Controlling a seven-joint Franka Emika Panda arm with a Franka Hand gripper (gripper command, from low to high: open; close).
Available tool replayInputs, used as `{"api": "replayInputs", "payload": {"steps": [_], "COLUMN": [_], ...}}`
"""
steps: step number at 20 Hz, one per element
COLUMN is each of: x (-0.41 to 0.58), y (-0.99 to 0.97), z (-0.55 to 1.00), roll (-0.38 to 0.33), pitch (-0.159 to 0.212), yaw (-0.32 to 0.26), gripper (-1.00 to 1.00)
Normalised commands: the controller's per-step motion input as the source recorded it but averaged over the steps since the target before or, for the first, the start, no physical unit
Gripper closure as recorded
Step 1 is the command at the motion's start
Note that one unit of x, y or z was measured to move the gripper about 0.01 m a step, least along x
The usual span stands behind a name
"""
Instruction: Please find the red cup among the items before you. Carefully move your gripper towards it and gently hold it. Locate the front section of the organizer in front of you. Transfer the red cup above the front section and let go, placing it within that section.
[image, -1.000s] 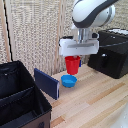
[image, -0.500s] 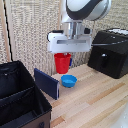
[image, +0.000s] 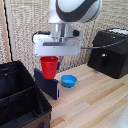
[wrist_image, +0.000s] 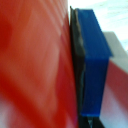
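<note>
The red cup (image: 49, 67) hangs in my gripper (image: 50, 61), lifted above the wooden table and above a dark blue book. The gripper is shut on the cup's rim, under the flat white bar. In the wrist view the red cup (wrist_image: 35, 60) fills most of the picture, pressed against a blue fingertip (wrist_image: 95, 60). The black fabric organizer (image: 20, 100) sits at the exterior view's lower left, with a divider wall across it. The cup is to the right of the organizer, not over it.
A shallow blue bowl (image: 69, 80) lies on the wooden table (image: 95, 100). A dark blue book (image: 47, 83) stands beside the organizer. A black hard boxy appliance (image: 111, 52) stands at the exterior view's right. A woven screen is behind.
The arm has moved toward the exterior view's left with the red cup and raised it; the cup was near the blue bowl before and is now above the blue book.
</note>
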Motion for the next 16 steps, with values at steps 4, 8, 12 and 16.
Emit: {"api": "replayInputs", "payload": {"steps": [4,8,12,16], "x": [0.061,0.078,0.104,0.155], "y": [0.95,0.94,0.91,0.66], "z": [0.01,0.00,-0.14,-0.32], "roll": [-0.057,-0.063,-0.093,-0.075], "pitch": [0.000,0.008,0.035,0.020], "yaw": [0.000,-0.001,-0.002,0.008], "gripper": [1.00,1.00,1.00,1.00]}}
